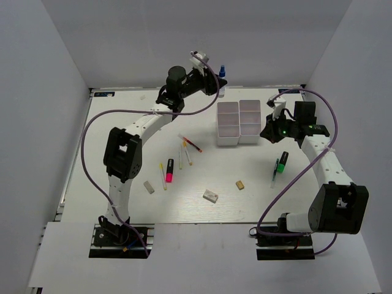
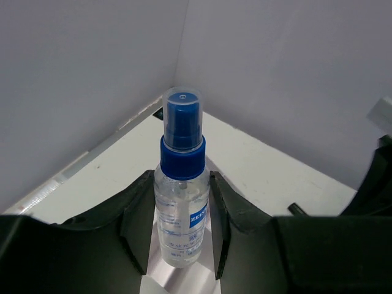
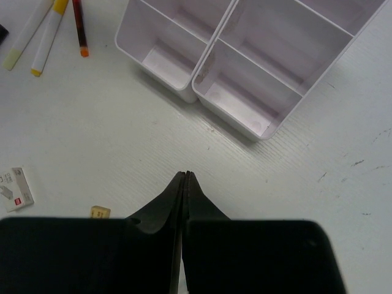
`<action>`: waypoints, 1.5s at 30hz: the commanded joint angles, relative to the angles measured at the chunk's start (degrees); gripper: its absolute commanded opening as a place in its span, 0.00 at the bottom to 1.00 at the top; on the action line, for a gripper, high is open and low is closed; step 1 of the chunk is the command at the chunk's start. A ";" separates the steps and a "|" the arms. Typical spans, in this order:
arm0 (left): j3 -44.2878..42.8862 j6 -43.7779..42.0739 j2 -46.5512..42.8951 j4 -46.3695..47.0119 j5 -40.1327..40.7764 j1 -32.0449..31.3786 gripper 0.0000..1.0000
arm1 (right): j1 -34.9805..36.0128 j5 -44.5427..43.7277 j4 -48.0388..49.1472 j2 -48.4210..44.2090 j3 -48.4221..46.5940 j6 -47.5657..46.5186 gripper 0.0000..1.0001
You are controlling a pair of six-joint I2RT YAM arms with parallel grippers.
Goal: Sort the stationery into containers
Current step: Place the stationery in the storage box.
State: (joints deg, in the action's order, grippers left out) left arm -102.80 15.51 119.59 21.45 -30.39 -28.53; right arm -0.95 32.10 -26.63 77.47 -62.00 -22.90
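The blue-capped clear bottle [image 1: 222, 80] is held upright in the air, behind the white bins [image 1: 239, 139]. My left gripper [image 1: 214, 83] has a finger on each side of the bottle [image 2: 182, 208] and is closed on its body. My right gripper [image 1: 268, 131] is shut and empty, well above the table just right of the bins [image 3: 245, 119]. The bins look empty. Thin pens [image 1: 187, 150] lie left of the bins and show in the right wrist view [image 3: 46, 30]. A pink-black marker [image 1: 169, 169] and a green-black marker [image 1: 282, 163] lie on the table.
A grey eraser [image 1: 149, 187], a white eraser [image 1: 211, 195] and a tan eraser [image 1: 241, 184] lie near the front edge. A yellow pen [image 1: 163, 174] lies by the pink marker. A thin pen [image 1: 274, 172] lies by the green marker. White walls enclose the table.
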 commanded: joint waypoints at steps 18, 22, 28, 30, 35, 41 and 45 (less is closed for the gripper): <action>-7.85 -9.27 9.08 -3.26 1.74 -3.89 0.12 | -0.28 -0.81 4.75 -4.52 2.76 3.82 0.00; -6.71 -9.27 9.08 -3.26 3.41 -4.42 0.20 | -0.37 -1.07 4.75 -4.87 2.85 3.65 0.00; -6.71 -10.32 9.08 -4.92 4.64 -4.95 0.33 | -0.45 -1.25 4.57 -4.96 3.37 3.38 0.01; -6.71 -10.32 9.61 -4.93 5.95 -4.95 0.37 | -0.37 -1.25 4.66 -4.96 3.29 3.38 0.03; -8.03 -10.32 10.14 -7.03 7.36 -5.48 0.54 | -0.37 -1.42 4.57 -4.87 3.81 3.12 0.16; -8.55 -10.32 10.66 -8.09 9.12 -5.48 0.66 | -0.28 -1.16 4.31 -5.05 4.25 3.12 0.32; -8.55 -10.32 9.96 -8.09 8.60 -5.48 0.69 | -0.37 -1.69 3.96 -5.05 4.43 3.38 0.38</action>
State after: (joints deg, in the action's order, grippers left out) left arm -109.25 5.52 130.56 13.69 -21.93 -33.61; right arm -1.06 30.48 -23.59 73.93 -58.15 -19.75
